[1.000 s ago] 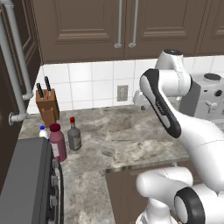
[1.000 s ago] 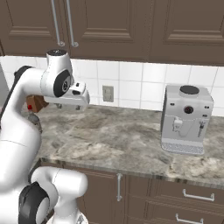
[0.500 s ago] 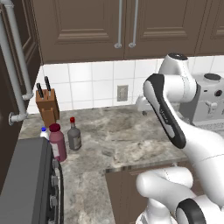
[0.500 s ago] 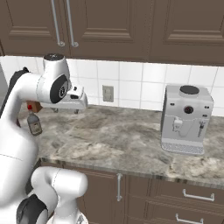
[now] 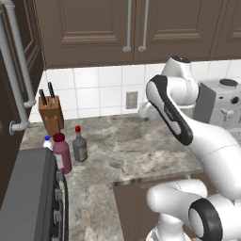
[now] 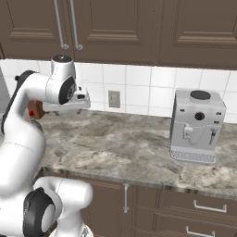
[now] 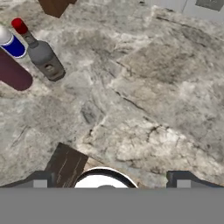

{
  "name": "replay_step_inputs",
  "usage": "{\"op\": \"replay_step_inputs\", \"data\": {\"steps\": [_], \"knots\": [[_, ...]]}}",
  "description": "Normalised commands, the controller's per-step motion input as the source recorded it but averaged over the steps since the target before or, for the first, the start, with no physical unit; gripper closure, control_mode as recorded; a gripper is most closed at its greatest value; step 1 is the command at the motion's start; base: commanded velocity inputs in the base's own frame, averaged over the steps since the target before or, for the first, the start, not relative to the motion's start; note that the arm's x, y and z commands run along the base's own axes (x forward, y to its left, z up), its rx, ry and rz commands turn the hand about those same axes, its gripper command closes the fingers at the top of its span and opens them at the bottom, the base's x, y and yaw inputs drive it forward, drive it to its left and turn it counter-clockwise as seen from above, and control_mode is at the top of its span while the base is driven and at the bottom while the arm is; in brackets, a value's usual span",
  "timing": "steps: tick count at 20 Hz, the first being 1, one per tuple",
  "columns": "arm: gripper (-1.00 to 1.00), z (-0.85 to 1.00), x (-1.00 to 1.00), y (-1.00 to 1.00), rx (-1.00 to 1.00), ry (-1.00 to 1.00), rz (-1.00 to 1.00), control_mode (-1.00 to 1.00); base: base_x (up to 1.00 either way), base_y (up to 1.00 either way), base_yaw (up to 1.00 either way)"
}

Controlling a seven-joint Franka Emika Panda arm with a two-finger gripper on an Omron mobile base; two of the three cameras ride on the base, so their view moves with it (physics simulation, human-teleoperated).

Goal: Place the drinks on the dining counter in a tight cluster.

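Three drinks stand close together at the left end of the dining counter: a grey-brown bottle with a red cap, a taller maroon bottle and a small white bottle with a blue cap. The hand view shows them at the upper left: the red-capped bottle, the blue-capped one and the maroon one. My gripper hangs above the middle of the counter, well to the right of the bottles. It is open, its fingertips wide apart with nothing between them.
A wooden knife block stands against the tiled wall behind the bottles. A grey coffee machine sits at the counter's right end. A dark stove borders the counter on the left. Wall cabinets hang above.
The arm has shifted slightly above the counter. The three bottles have not moved.
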Motion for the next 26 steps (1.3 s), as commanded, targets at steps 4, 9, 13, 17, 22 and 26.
{"op": "replay_step_inputs", "data": {"steps": [4,9,13,17,22,26], "knots": [[-1.0,-0.19,0.53,0.64,0.0,0.0,0.24,-1.0,0.0,0.0,0.0],[-1.0,-0.38,0.27,0.47,0.0,-0.01,0.17,-1.0,0.0,0.0,0.0],[-1.0,-0.51,0.1,0.32,0.09,-0.1,0.17,-1.0,0.0,0.0,0.0],[-1.0,-0.44,0.26,0.24,0.1,-0.12,0.18,-1.0,0.0,0.0,0.0],[-1.0,-0.3,0.19,0.01,0.16,-0.1,0.23,-1.0,0.0,0.0,0.0],[-1.0,-0.04,0.13,0.0,0.22,-0.1,0.26,-1.0,0.0,0.0,0.0]]}}
